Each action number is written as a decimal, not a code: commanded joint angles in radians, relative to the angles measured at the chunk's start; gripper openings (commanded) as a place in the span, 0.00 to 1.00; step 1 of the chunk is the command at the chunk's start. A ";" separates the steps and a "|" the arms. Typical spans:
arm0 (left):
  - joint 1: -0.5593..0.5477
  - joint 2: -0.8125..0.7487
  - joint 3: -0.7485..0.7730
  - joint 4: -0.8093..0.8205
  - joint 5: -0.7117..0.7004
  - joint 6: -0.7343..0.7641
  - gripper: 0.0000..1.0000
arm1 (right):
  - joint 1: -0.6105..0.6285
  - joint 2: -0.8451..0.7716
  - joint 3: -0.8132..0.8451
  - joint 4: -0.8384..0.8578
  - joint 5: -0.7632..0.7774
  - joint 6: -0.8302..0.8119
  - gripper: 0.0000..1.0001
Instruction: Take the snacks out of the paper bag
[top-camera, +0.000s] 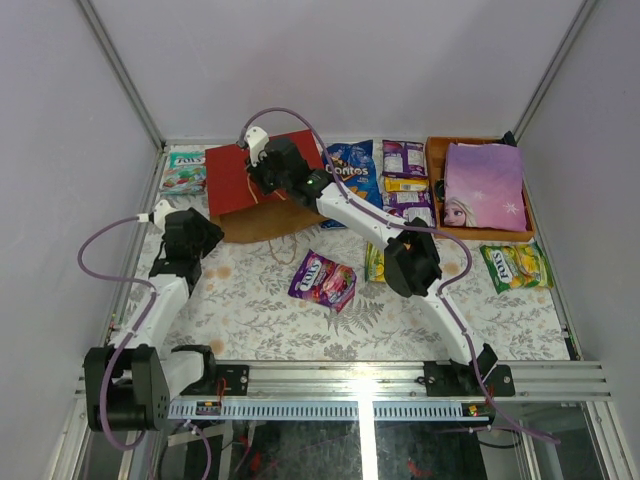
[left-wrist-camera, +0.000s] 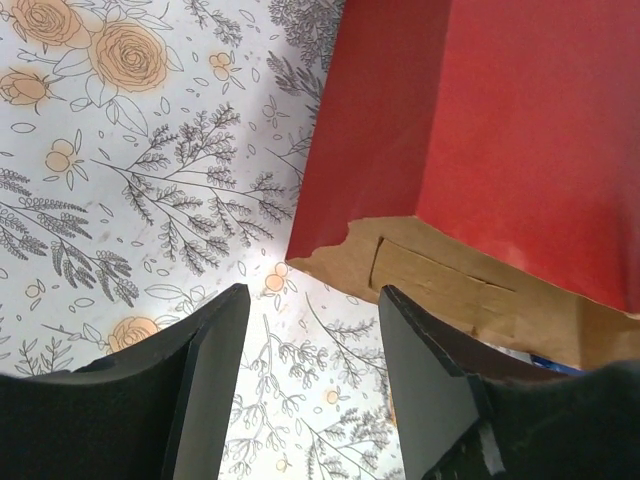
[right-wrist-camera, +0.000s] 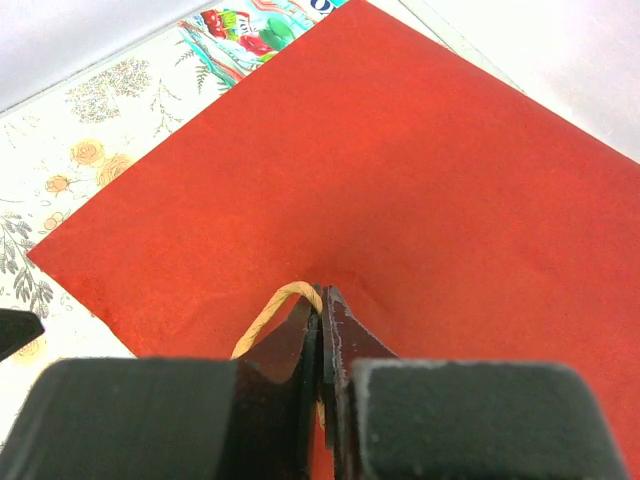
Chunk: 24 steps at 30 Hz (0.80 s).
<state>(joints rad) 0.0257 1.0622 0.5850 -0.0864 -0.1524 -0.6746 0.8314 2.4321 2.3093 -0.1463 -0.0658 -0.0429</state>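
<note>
The red paper bag (top-camera: 240, 178) lies at the back left, its brown mouth (top-camera: 268, 220) facing the near side. My right gripper (top-camera: 255, 168) is above it, shut (right-wrist-camera: 322, 300) on the tan cord handle (right-wrist-camera: 262, 322). My left gripper (top-camera: 208, 235) hovers at the bag's near-left corner. Its jaws (left-wrist-camera: 312, 300) stand apart over bare cloth, the right finger (left-wrist-camera: 425, 380) beside the torn brown edge (left-wrist-camera: 430, 275). Out on the cloth lie snacks: a blue Doritos bag (top-camera: 352, 172), purple packs (top-camera: 404, 158) (top-camera: 323, 280), a teal pack (top-camera: 185, 172) and a yellow-green pack (top-camera: 515, 267).
An orange tray (top-camera: 434, 185) at the back right holds a flat lilac princess-print item (top-camera: 485, 185). Another yellow-green pack (top-camera: 374, 262) lies partly under my right arm's elbow (top-camera: 410, 262). Grey walls close in the table on three sides.
</note>
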 joint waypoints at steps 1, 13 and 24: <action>-0.007 0.052 -0.012 0.143 -0.056 0.066 0.54 | 0.005 -0.096 0.010 0.024 0.003 -0.006 0.00; -0.007 0.222 0.054 0.342 -0.055 0.197 0.52 | 0.005 -0.096 0.009 0.015 0.004 -0.015 0.00; 0.073 0.424 0.230 0.344 0.049 0.202 0.38 | 0.004 -0.095 0.004 0.016 0.003 -0.005 0.00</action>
<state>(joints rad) 0.0628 1.4277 0.7296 0.1902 -0.1463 -0.4976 0.8314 2.4237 2.3077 -0.1471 -0.0654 -0.0517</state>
